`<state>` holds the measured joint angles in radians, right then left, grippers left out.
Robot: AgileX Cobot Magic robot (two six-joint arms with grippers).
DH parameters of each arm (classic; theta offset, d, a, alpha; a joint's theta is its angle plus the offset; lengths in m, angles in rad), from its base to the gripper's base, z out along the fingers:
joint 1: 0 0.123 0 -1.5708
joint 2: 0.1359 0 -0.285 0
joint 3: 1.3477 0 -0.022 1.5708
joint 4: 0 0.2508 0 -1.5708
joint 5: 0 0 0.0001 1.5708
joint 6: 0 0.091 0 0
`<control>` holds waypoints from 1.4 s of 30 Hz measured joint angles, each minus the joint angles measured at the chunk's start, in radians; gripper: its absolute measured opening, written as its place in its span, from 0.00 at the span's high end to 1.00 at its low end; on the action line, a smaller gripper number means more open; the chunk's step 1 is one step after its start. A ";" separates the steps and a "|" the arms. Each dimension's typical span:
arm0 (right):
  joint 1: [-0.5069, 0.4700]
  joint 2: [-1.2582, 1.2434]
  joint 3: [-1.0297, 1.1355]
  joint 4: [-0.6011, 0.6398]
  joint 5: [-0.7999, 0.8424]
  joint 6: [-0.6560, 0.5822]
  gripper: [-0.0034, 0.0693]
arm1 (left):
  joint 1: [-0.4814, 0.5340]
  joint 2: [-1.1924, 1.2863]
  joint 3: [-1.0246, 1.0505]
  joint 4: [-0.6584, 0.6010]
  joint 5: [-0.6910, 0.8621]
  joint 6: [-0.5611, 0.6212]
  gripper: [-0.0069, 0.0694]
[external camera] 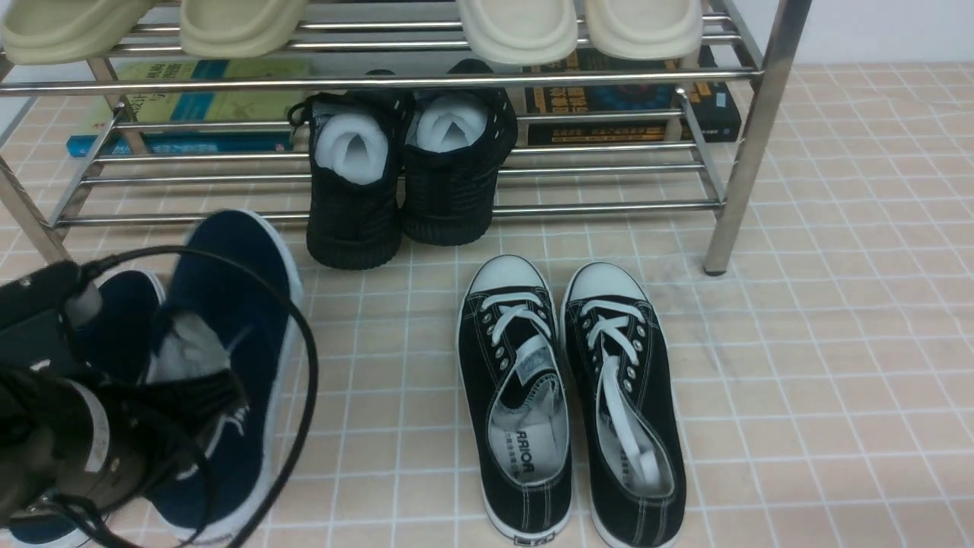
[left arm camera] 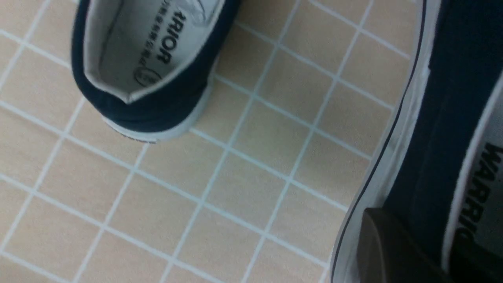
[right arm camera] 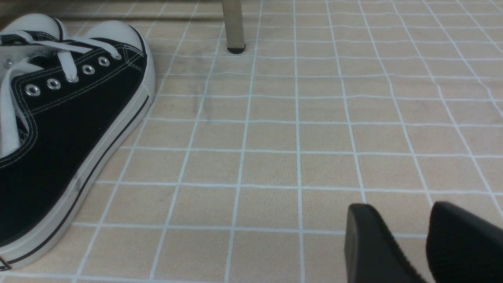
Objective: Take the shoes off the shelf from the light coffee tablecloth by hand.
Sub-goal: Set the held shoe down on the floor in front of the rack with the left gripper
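My left fingers (left arm camera: pixel 397 251) were pressed nearly together on the side wall of one of the navy-blue canvas slip-on shoes (external camera: pixel 228 342) with white rubber soles. One finger sat outside the canvas just above the sole. The other, as far as I could tell, was inside against the pale grey lining. That shoe pointed its toe toward the shiny chrome tube shelf (external camera: pixel 746 152) but was off its bars. It was over the light coffee tablecloth (external camera: pixel 837 342) with its thin white grid, toward the near left corner of the counter (external camera: pixel 875 457). I could not tell whether its sole touched the cloth. The mate (left arm camera: pixel 149 98) lay flat on the cloth just beside it, nearer the left edge and partly hidden by my arm. My right fingers (right arm camera: pixel 393 255) were slightly spread with nothing between them, low over bare cloth beside the black lace-up sneakers with white toe caps (external camera: pixel 563 396).

I judged the shoe light, with a soft upper that would fold under a pinch and a stiffer rubber sole that would cling to the cloth rather than slide. The side wall near the heel, where the lining backs the canvas, seemed the best hold. A grip taken further forward would probably let the shoe sag and swing.
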<state>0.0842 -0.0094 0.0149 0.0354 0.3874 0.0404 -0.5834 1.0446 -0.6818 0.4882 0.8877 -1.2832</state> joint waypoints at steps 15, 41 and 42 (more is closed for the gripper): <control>0.000 0.000 0.000 0.000 0.000 0.000 0.62 | 0.308 0.086 0.000 -0.192 -0.099 0.401 0.87; 0.000 0.000 0.000 0.000 0.000 0.000 0.62 | 0.378 0.302 -0.011 -0.183 -0.222 0.488 0.86; 0.000 0.000 0.000 0.000 0.000 0.000 0.62 | 0.378 0.301 -0.018 -0.173 -0.216 0.478 0.86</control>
<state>0.0842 -0.0094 0.0149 0.0354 0.3874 0.0404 -0.2054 1.3454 -0.6998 0.3153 0.6717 -0.8049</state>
